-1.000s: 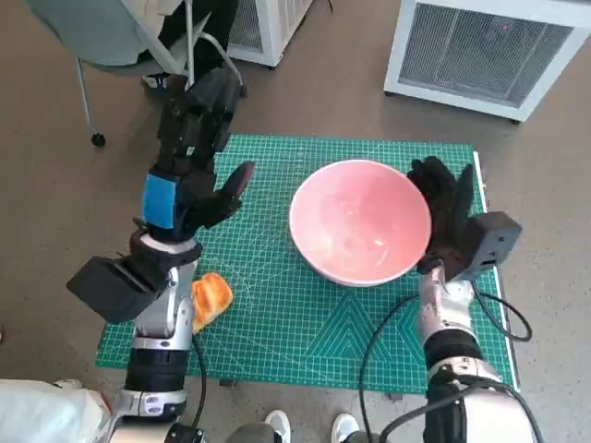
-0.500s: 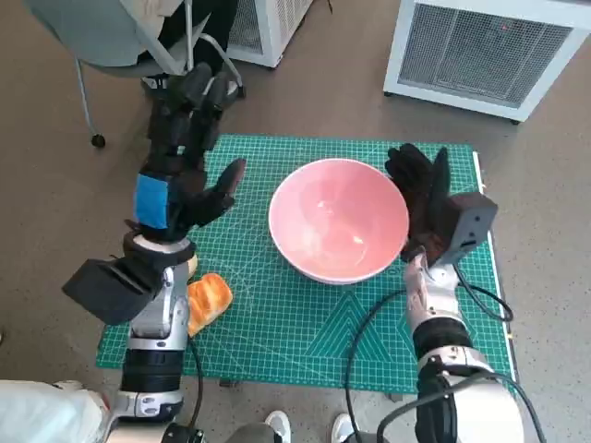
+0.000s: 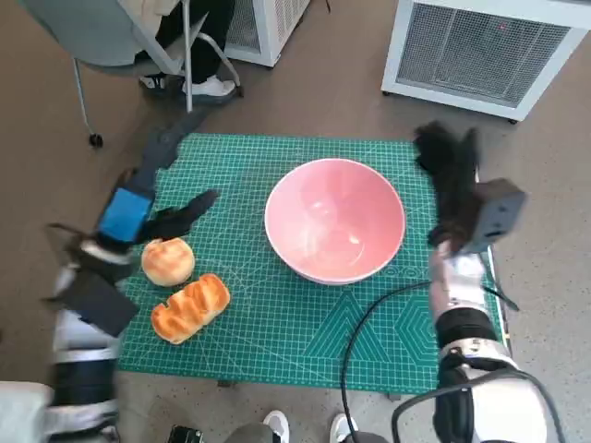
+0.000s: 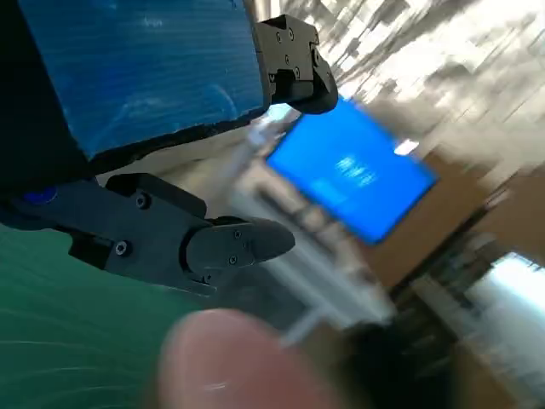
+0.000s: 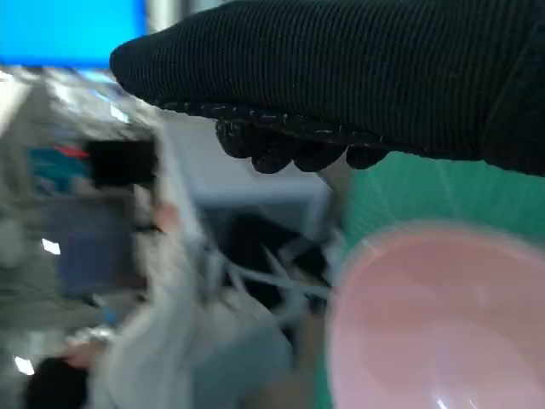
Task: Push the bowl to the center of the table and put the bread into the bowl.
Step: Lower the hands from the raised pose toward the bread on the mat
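Note:
The pink bowl point(image 3: 334, 220) stands near the middle of the green cutting mat point(image 3: 277, 323); it also shows blurred in the right wrist view point(image 5: 443, 324) and in the left wrist view point(image 4: 230, 358). A round bun point(image 3: 167, 261) and a long bread loaf point(image 3: 190, 307) lie at the mat's left front. My left hand point(image 3: 152, 198), blurred with motion, hovers over the mat's left edge with fingers spread, holding nothing. My right hand point(image 3: 450, 180) stands to the right of the bowl, apart from its rim, fingers extended and empty.
A chair point(image 3: 120, 41) with a person's feet point(image 3: 199, 88) stands beyond the mat's far left. White grilled units point(image 3: 480, 55) stand at the far right. A black cable point(image 3: 365, 332) crosses the mat's front right.
The left arm swung left and lower, uncovering the round bun. The right hand drew back from the bowl's rim to the right. The bowl stayed about where it was half a second ago.

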Robot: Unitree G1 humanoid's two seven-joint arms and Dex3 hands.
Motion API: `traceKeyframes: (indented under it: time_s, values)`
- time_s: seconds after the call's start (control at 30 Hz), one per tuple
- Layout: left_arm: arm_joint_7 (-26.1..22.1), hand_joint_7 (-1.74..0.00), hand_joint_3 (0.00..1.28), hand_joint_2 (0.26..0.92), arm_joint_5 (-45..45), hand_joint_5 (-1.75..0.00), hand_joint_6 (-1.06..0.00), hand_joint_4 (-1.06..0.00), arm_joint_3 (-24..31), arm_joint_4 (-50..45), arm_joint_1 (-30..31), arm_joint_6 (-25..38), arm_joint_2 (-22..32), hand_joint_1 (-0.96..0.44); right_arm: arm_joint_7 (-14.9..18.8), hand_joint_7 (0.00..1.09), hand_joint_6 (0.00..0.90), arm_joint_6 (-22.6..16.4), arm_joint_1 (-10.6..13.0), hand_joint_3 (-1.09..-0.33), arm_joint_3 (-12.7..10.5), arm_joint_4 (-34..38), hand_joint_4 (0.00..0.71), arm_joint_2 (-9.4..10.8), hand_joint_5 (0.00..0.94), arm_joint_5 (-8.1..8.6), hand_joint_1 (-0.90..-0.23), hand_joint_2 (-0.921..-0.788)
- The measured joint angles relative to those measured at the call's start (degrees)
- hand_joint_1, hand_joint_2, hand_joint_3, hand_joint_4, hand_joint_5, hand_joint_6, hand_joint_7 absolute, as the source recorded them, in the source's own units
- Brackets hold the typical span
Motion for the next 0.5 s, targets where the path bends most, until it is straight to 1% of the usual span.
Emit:
traceKeyframes:
  time_s: [0.1,0.2,0.3,0.37,0.5]
  values:
    - [-1.6,-0.40,0.29,0.921,1.2,-0.01,-0.18,-0.29,0.0,-3.0,1.4,2.3,3.5,-0.40,1.7,0.39,0.162,-6.4,0.0,-0.795,1.2,-2.1,0.342,-0.5,0.006,-0.27,-0.580,-0.921]
    - [-3.8,-0.34,0.26,0.921,2.0,0.00,-0.22,-0.30,-0.1,-5.8,2.5,4.8,6.5,-0.40,3.9,0.38,0.172,-13.0,0.0,-0.788,2.5,-4.4,0.353,-0.7,0.009,-0.60,-0.592,-0.921]
    - [-6.3,-0.29,0.22,0.921,2.2,0.00,-0.25,-0.30,-0.3,-8.0,3.5,7.0,9.1,-0.40,6.0,0.38,0.178,-18.9,0.1,-0.782,3.6,-6.7,0.364,-0.8,0.013,-1.01,-0.589,-0.921]
    - [-7.9,-0.24,0.20,0.921,2.4,0.00,-0.28,-0.31,-0.5,-9.4,4.3,8.5,10.8,-0.39,7.1,0.37,0.182,-22.3,0.2,-0.779,4.4,-8.3,0.372,-0.8,0.016,-1.13,-0.585,-0.921]
    - [-10.6,-0.17,0.16,0.921,3.0,0.00,-0.34,-0.31,-0.8,-12.2,6.2,11.1,13.6,-0.38,9.2,0.37,0.183,-27.1,0.7,-0.772,5.6,-11.3,0.376,-1.1,0.015,-0.87,-0.583,-0.921]
